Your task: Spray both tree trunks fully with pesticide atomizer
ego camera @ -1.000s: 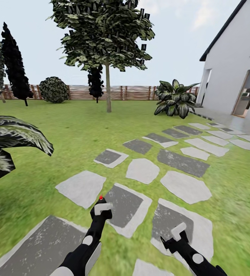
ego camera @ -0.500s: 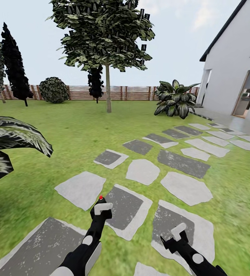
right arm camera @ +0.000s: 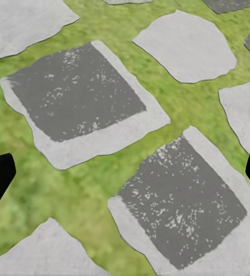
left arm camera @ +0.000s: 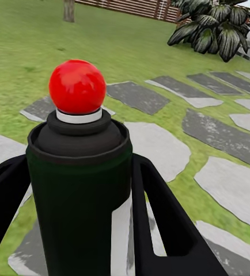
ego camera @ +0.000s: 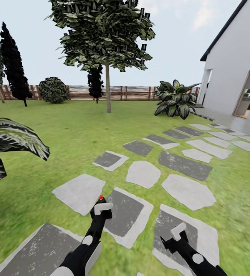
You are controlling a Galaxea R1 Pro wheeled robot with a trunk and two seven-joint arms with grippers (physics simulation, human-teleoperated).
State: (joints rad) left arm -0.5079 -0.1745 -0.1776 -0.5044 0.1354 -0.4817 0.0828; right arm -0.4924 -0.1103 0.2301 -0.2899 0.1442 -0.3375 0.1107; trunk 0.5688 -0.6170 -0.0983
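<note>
Already we are gripping the atomizer [left arm camera: 79, 190] in our left gripper [left arm camera: 73, 230], its black fingers [left arm camera: 159, 213] pressing either side of the dark body, red cap up; in the head view the atomizer [ego camera: 101, 209] is riding low and near, over a stone [ego camera: 126, 216]. Our right gripper [ego camera: 177, 234] is hanging empty with its jaws spread, over the path.

We judge the main risk to be spraying too early: the tree [ego camera: 103, 34] is standing far ahead on the lawn [ego camera: 63, 130], its trunk [ego camera: 108, 88] well apart from us, so mist would be falling on grass. Jolting while driving could also be loosening our hold.

Room is opening straight ahead. We are skirting a palm [ego camera: 9, 142] near on the left; the house [ego camera: 236, 69] is closing the right, a leafy shrub [ego camera: 175, 99] is crowding the far end of the path, and the fence [ego camera: 132, 92] is bounding the far side.
</note>
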